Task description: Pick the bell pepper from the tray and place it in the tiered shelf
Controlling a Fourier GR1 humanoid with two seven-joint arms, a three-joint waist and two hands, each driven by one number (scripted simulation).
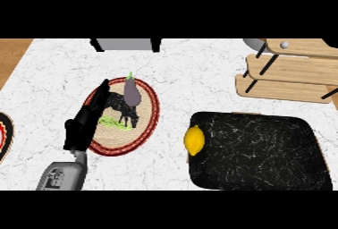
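Observation:
A yellow bell pepper (194, 140) lies at the left edge of the black marbled tray (264, 156) at the lower right. The wooden tiered shelf (290, 71) stands at the back right, its boards held by black rods. My left hand (86, 120) comes in from the lower left with straight fingers and lies along the left rim of a round woven plate (148, 120). It is well left of the pepper and holds nothing. My right hand does not show.
A purple eggplant (133, 91) with a green stem lies on the woven plate, just right of my fingertips. A black-rimmed plate (4, 134) peeks in at the far left. A grey box (125, 44) stands at the counter's back edge.

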